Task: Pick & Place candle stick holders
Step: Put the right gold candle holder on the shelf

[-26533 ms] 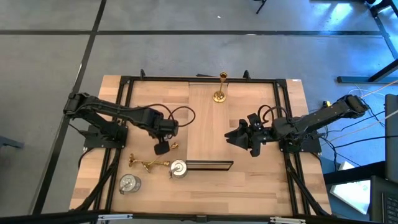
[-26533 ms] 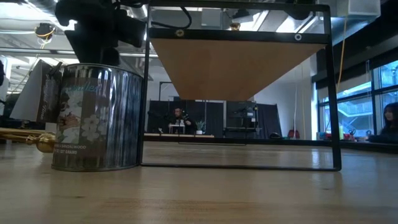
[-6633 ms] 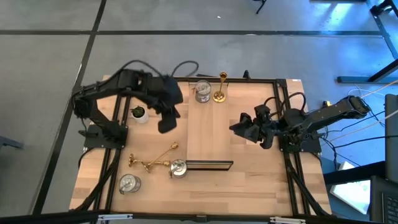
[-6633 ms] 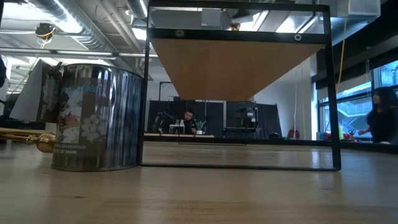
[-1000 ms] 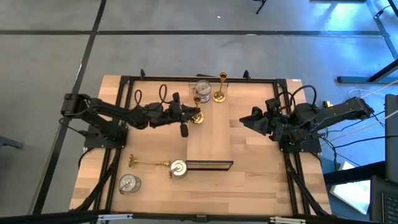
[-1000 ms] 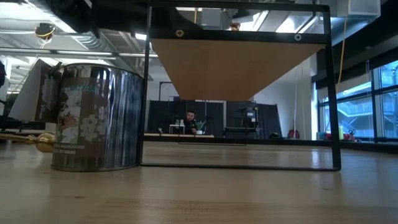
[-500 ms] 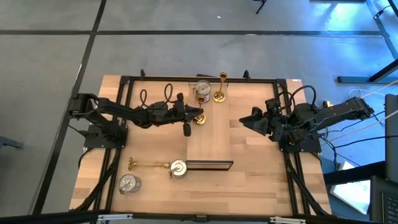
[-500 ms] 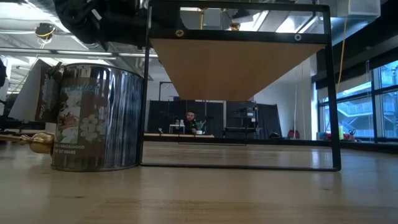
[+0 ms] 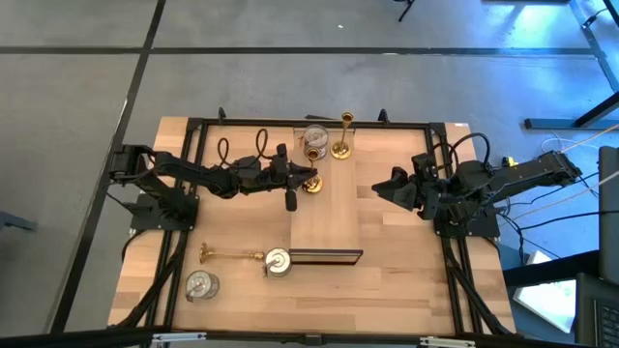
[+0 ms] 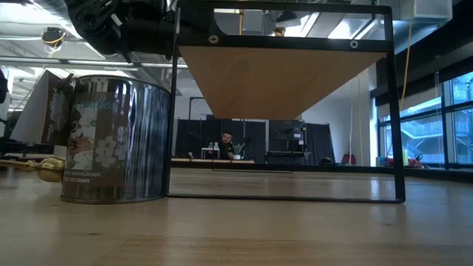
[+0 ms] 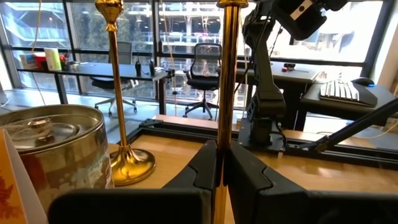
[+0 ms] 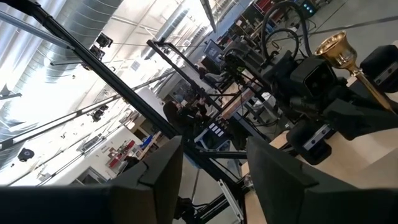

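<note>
My left gripper [image 9: 302,180] reaches in from the table's left and is shut on a slim gold candle stick holder [image 9: 311,184] at the left edge of the wooden board [image 9: 324,208]. At the board's far end stand a silvery cup [image 9: 315,138] and another gold holder [image 9: 340,145] on its round base [image 11: 130,165]. Near the front, a gold holder [image 9: 232,255] lies on its side beside two silvery cups [image 9: 278,262] [image 9: 201,284]. My right gripper [image 9: 395,188] hangs open on the right, with nothing between its fingers [image 12: 161,168]. My left gripper pinches the gold holder's thin stem [image 11: 225,124] between its two fingers [image 11: 205,165]. The fingers come in level from the table's left and lie across the stem. The holder stands upright in the hold. Its round base shows below the fingers, standing on the board.
A black metal frame [image 9: 193,126] runs around the table's edges. A dark bar [image 9: 324,256] lies across the board's near end. In the low view a silvery cup [image 10: 114,140] stands close on the left, and the lying gold holder's end [image 10: 48,168] shows beside it.
My left gripper, now shut on the upright gold holder, has risen and edged toward the board, then come to rest. The right arm has risen a little and is now still.
</note>
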